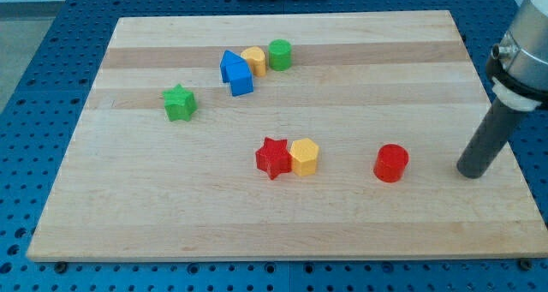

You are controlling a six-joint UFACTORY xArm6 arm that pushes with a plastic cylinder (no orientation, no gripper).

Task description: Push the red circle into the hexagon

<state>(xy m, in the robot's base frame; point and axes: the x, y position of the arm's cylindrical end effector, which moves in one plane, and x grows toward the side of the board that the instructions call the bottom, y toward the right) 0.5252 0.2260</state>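
Red circle (391,163) sits on the near right part of the wooden worktop (360,232), apart from the yellow hexagon (304,156) to its left, which touches a red star (274,157). My tip (469,173) rests on the worktop right of the red circle, not touching it; this plain rod tool has no jaws and grips nothing.

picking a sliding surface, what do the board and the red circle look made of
Board: looks like pale wood, with lengthwise grain and plank bands; smooth, low-sheen finish. Red circle: solid uniform red, matte with no grain, probably painted wood or plastic; the view cannot settle which.
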